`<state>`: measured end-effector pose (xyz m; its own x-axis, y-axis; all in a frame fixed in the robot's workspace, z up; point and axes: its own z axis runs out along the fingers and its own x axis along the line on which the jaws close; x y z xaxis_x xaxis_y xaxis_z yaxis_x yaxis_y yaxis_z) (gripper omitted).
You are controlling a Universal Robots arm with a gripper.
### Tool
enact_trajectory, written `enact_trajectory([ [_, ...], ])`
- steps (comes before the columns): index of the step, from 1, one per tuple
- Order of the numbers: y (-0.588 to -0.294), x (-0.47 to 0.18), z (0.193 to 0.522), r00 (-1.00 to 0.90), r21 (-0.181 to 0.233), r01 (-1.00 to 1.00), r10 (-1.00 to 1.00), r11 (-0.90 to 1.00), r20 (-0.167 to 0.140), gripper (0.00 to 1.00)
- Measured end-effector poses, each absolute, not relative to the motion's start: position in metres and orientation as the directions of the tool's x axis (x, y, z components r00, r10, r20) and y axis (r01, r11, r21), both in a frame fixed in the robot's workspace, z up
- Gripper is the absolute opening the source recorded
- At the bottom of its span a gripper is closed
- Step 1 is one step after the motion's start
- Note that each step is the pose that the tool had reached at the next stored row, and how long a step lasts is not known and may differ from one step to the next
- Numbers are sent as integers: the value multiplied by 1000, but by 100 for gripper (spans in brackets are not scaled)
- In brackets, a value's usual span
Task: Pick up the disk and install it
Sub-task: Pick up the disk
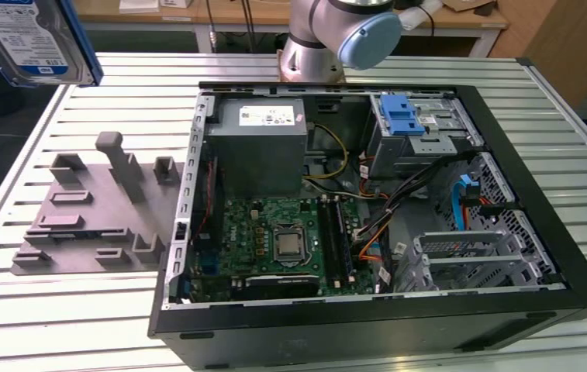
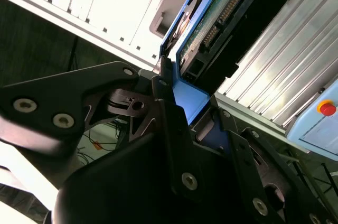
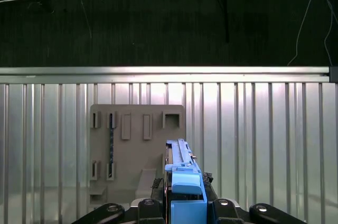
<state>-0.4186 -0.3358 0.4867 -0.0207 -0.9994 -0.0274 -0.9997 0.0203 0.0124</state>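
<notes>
Exterior view: disk [image 1: 39, 39] raised at the exterior view's left, far side, above table [image 1: 66, 310]; grey fixture [image 1: 76, 225] left of open case [image 1: 376, 306].
Second wrist view: gripper [image 2: 187, 100] fingers clamped on disk's blue bracket.
First wrist view: disk edge-on over fixture.

— Where is the arm [image 1: 326, 35]?
— Its grey base joints stand upright at the top of the exterior view.
— And the gripper [image 3: 183, 186]?
— In both wrist views its black jaws are clamped on the disk [image 3: 178, 155], one on either side.
</notes>
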Motion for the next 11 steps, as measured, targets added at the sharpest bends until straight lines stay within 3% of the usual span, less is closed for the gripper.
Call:
enact_trajectory([
  [11,-336,-416,487,-21,12,-1000,-999,20,-27,37],
])
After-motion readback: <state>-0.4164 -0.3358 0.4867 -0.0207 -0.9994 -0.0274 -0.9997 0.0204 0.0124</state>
